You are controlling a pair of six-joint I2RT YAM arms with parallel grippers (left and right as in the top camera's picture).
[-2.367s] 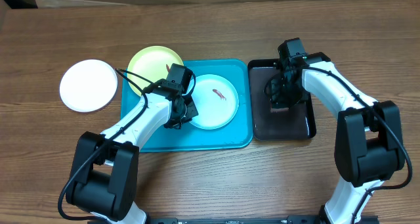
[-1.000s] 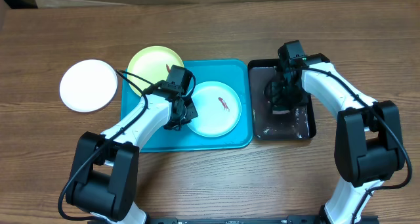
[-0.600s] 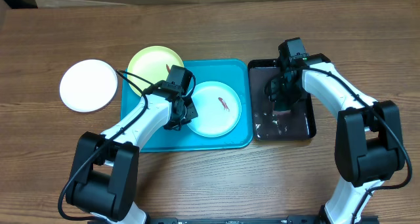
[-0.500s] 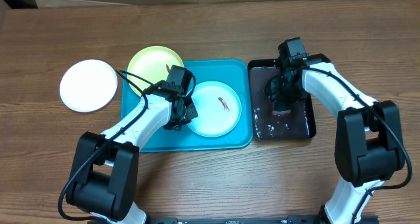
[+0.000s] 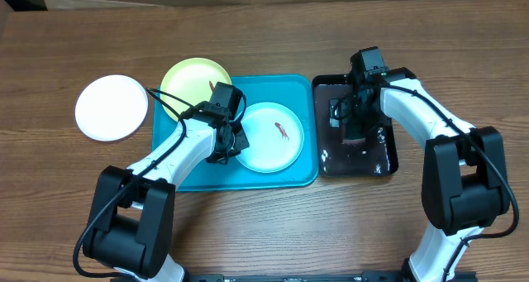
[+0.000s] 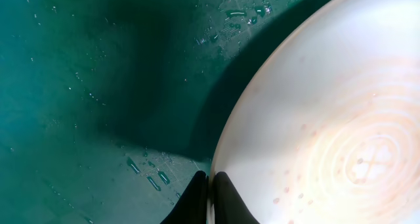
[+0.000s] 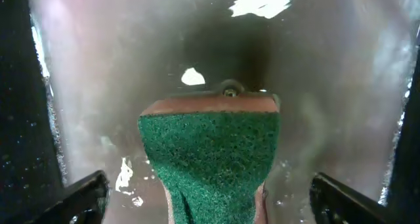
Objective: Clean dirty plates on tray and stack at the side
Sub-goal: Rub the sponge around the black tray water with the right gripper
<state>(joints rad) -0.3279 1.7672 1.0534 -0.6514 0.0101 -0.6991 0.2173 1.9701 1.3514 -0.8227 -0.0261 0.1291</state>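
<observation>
The light blue plate (image 5: 270, 137) lies flat in the right half of the turquoise tray (image 5: 248, 176). It is round and shallow, with a small reddish-brown smear (image 5: 281, 131) a little right of its middle. In the left wrist view its face looks pale and glossy with a faint ringed sheen, and water droplets dot the tray floor beside it. The left gripper (image 5: 234, 143) is pinched together on this plate's left rim, its dark fingertips (image 6: 195, 201) closed over the edge. The pale yellow plate (image 5: 190, 82) sits at the tray's far left corner, overlapping the rim and reaching out over the table (image 5: 264, 34); it has a reddish mark near its right side. The white plate (image 5: 111, 107) rests on the table just left of the tray. Just right of the tray is the black tray (image 5: 384, 154), wet and glinting. Over it hangs the right gripper (image 5: 354, 117), jaws spread wide apart. Between them, touching neither finger, sits a sponge (image 7: 210, 152), its green scouring face towards the camera and a reddish-brown layer at its far edge
</observation>
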